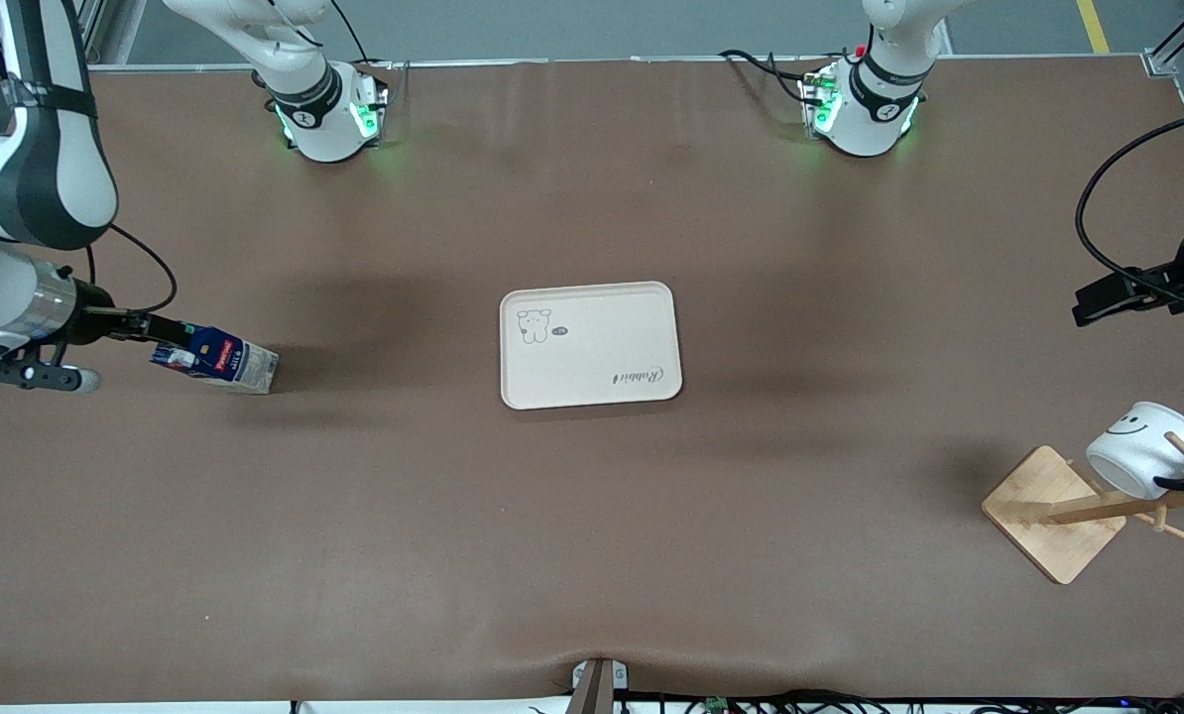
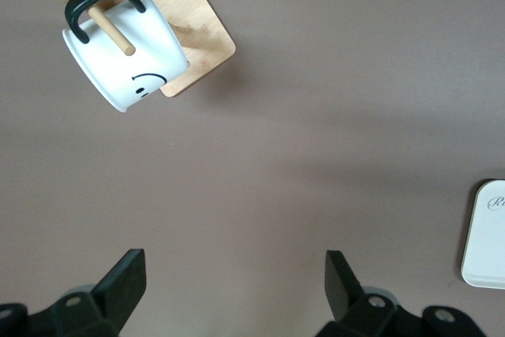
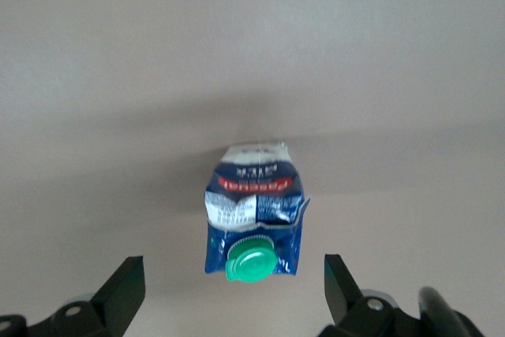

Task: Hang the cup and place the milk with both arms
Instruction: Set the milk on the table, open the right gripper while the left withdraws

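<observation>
On rack (image 1: 1053,511) peg: smiley cup (image 1: 1137,448) hangs. Blue milk (image 1: 217,363) below right gripper (image 1: 161,332) spread fingers; left gripper (image 1: 1108,297) fingers apart.

Milk (image 1: 217,364) and racked cup (image 1: 1147,451) at table ends — tray (image 1: 590,344) between

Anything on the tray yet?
Nothing lies on the tray; only its printed bear and lettering show. The milk is on the table toward the right arm's end, below the open right claw's fingers.
</observation>
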You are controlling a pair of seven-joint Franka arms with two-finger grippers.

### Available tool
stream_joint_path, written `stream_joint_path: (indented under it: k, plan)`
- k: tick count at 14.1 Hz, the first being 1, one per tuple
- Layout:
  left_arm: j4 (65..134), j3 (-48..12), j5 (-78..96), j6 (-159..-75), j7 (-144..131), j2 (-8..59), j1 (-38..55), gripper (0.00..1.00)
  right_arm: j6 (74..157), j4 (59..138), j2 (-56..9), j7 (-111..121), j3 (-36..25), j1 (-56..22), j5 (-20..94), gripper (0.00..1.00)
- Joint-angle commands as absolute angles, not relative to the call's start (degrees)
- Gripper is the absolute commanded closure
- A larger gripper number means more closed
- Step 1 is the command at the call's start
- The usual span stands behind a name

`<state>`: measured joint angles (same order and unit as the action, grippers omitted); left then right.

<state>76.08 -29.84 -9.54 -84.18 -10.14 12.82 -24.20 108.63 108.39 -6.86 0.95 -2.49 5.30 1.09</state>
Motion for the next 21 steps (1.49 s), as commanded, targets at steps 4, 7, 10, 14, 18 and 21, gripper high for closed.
stream_joint_path:
  k: [4, 7, 10, 14, 18, 21]
  plan:
    - [76.11, -25.54, -9.93, -81.23, -10.20, 7.04, -17.18, 0.00, 97.41, 96.00, -7.30, 6.24, -1.23, 5.71, 0.88, 0.00]
    - [77.95, -14.45, -6.78, -79.28, -8.89, 4.32, -8.02, 0.00, 94.22, 94.13, -4.93, 6.59, -0.97, 5.80, 0.97, 0.00]
    - [80.15, -2.85, -2.40, -79.19, -4.75, 0.89, -1.42, 0.00, 90.64, 93.78, -2.64, 6.86, -0.88, 5.80, 0.97, 0.00]
    - [86.99, 0.62, -2.20, -81.73, -5.89, -4.64, 1.49, 0.00, 88.59, 92.90, 4.81, 6.94, -1.49, 6.68, 1.05, 0.00]
    - [87.45, 0.27, -2.37, -82.18, -4.75, -5.27, 1.76, 0.00, 88.15, 92.90, 6.94, 7.12, -1.58, 9.92, 0.88, 0.00]
    - [87.63, -1.66, -2.37, -82.26, -4.75, -5.54, 1.76, 0.00, 90.26, 92.02, 5.02, 6.77, -1.41, 9.76, 1.14, 0.00]
